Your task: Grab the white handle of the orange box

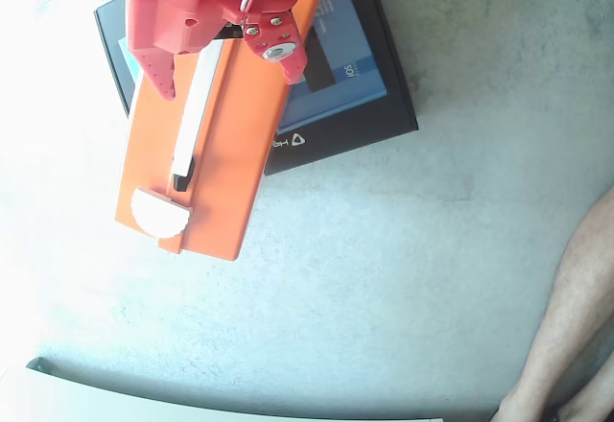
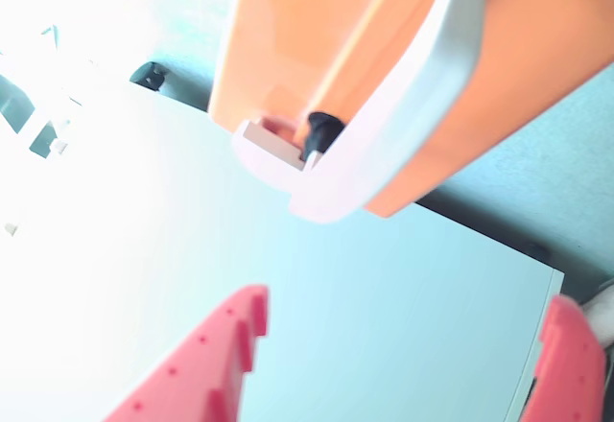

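In the fixed view the red hand [image 1: 228,50] enters from the top edge and sits over the upper end of the orange box [image 1: 235,163]. Its toothed finger lies left of the white handle [image 1: 196,115] and its shorter finger, with metal screws, lies right of it, so the two stand apart astride the handle's upper end. Whether either finger touches the handle cannot be told from here. In the wrist view the two red fingers [image 2: 206,364] are spread wide at the bottom edge, with nothing between them; the handle [image 2: 413,105] and the box [image 2: 307,38] fill the top of that picture.

The orange box lies near the far left part of the pale tabletop [image 1: 384,269], long axis running from the top edge down and slightly left. The handle runs lengthwise along it, ending in a black mount just above the white half-round latch tab [image 1: 158,213]. The box's upper part overlaps a black box with a blue panel [image 1: 350,77]. White letters show on the black box's front edge and on its panel, partly covered and too small to read.

At the right edge of the fixed view a bare leg [image 1: 576,316] shows.
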Controlling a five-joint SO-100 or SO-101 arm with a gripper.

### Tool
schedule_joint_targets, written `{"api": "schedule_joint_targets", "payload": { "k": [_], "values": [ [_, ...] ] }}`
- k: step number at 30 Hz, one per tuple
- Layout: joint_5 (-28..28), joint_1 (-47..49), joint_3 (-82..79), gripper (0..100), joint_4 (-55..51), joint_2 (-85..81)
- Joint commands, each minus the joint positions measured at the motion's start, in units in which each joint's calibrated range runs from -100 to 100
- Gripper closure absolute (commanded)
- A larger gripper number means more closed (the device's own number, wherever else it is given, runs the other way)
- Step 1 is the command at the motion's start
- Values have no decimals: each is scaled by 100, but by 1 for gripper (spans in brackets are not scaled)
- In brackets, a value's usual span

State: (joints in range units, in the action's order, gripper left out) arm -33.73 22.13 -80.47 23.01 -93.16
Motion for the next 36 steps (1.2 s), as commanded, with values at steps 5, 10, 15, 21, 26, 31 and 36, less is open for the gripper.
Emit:
{"api": "schedule_joint_targets", "payload": {
  "k": [5,10,15,21,26,31,36],
  "values": [
    [148,580,-101,65,-33,25],
    [195,797,-66,65,-50,25],
    [200,774,-13,65,-59,-17],
    [164,324,315,65,-101,25],
    [153,255,519,65,-498,33],
    [111,69,643,65,-431,514],
    [2,-148,1193,65,-431,1029]
  ]
}}
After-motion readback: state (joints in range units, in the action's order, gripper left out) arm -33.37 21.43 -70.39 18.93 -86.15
